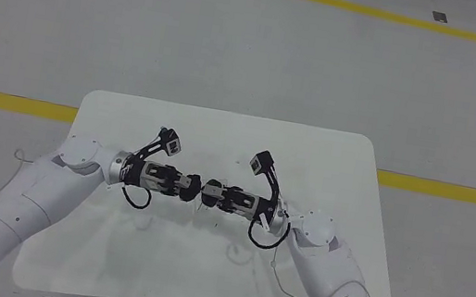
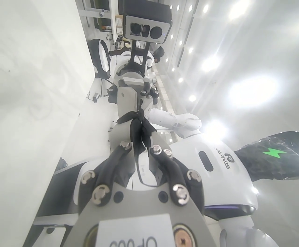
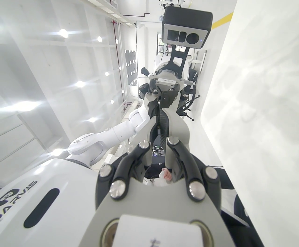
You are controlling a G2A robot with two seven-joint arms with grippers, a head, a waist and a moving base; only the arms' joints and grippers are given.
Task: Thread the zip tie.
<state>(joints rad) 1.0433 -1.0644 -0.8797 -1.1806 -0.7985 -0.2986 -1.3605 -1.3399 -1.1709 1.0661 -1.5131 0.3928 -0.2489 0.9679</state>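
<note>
White table (image 1: 348,166) under two arms, left gripper (image 1: 198,186) and right gripper (image 1: 210,193) tip-to-tip, both closed, contents unclear.

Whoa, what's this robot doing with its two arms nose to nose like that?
It is working on threading a zip tie. Its two arms meet tip to tip above a white table. The left gripper and the right gripper face each other. Both appear to have their jaws pinched shut on a thin black zip tie held between them. Whether the strap's end has gone through its head yet is too small to tell.
</note>
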